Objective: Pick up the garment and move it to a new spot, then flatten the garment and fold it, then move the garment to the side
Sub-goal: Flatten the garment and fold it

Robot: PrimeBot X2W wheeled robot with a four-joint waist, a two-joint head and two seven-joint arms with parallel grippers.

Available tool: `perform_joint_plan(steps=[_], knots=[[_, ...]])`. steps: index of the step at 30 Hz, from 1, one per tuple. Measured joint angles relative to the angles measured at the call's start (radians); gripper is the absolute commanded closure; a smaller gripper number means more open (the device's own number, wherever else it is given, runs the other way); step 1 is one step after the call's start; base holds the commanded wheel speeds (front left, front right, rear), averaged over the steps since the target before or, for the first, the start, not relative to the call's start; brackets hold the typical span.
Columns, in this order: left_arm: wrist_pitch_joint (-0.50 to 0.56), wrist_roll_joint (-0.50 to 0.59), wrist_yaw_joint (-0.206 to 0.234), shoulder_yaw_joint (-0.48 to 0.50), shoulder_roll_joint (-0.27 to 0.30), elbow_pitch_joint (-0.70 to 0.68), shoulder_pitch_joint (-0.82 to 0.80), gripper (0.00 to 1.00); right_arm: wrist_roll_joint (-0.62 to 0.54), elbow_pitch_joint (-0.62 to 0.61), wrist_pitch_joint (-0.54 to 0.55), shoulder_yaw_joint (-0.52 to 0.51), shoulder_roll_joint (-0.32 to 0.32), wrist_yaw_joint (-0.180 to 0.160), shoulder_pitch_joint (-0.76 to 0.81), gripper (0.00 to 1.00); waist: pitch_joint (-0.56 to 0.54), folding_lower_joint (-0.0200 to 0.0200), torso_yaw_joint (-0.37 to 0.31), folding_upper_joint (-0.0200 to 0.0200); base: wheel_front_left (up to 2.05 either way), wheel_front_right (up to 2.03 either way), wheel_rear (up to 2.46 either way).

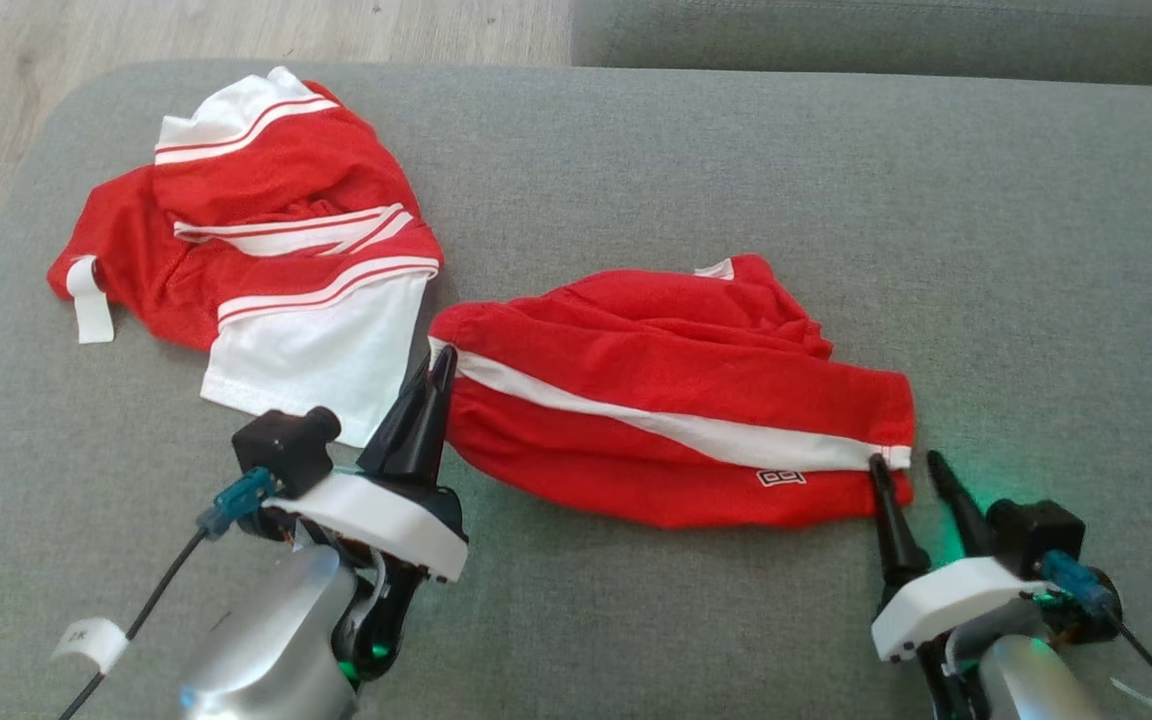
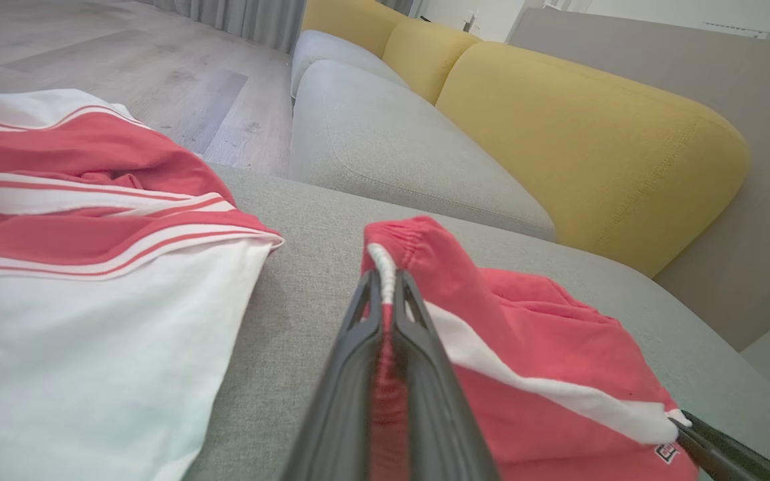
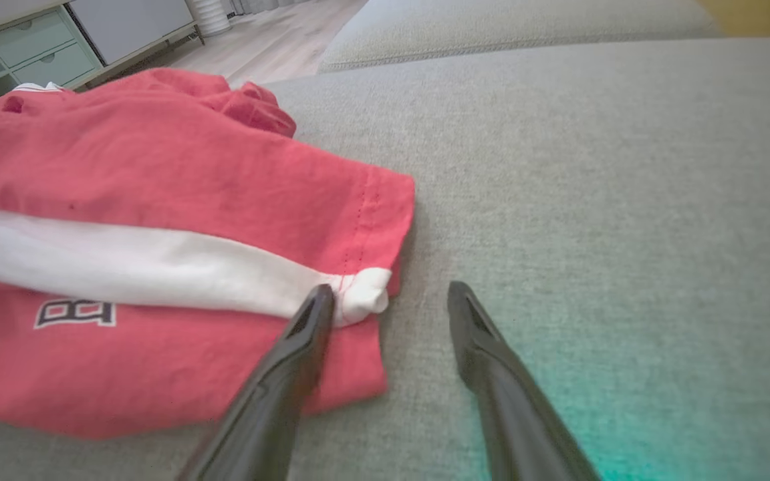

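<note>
Jaws, head view: those of the left gripper (image 1: 439,372) were pressed together on the left end of the red shorts (image 1: 676,400); those of the right gripper (image 1: 905,462) stood spread at the right end.
Shorts, head view: they lay on the grey sofa seat (image 1: 736,180), stretched between the two grippers, with a white stripe running from one to the other.
Shirt, head view: a red and white shirt (image 1: 276,260) lay crumpled beyond the left jaws and to their left, just beside the shorts.
Jaws, left wrist view: the left gripper (image 2: 386,284) pinched the gathered waistband edge, and red cloth showed between its fingers.
Far end, left wrist view: one dark finger (image 2: 719,451) of the right gripper touched the far corner of the shorts (image 2: 545,347).
Background, left wrist view: a yellow cushion (image 2: 592,147) stood well beyond the fingertips.
Jaws, right wrist view: the right gripper (image 3: 392,294) was spread wide; one finger (image 3: 291,361) lay on the hem corner of the shorts (image 3: 158,187), the other over bare seat.
</note>
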Motion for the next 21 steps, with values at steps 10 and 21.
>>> perform_joint_plan(steps=[10, 21], knots=[[0.000, 0.056, -0.017, 0.038, -0.016, 0.016, 0.000, 1.00, 0.025, 0.006, 0.000, 0.047, -0.034, 0.000, -0.042, 1.00, 0.004, 0.0000, -0.003, 0.0000, 0.00, 0.00, 0.00], [0.000, 0.102, -0.036, 0.079, -0.017, -0.092, -0.013, 1.00, -0.063, -0.219, 0.000, -0.086, -0.057, 0.000, -0.033, 1.00, -0.028, -0.0001, -0.037, 0.0000, 0.00, 0.00, 0.00]])
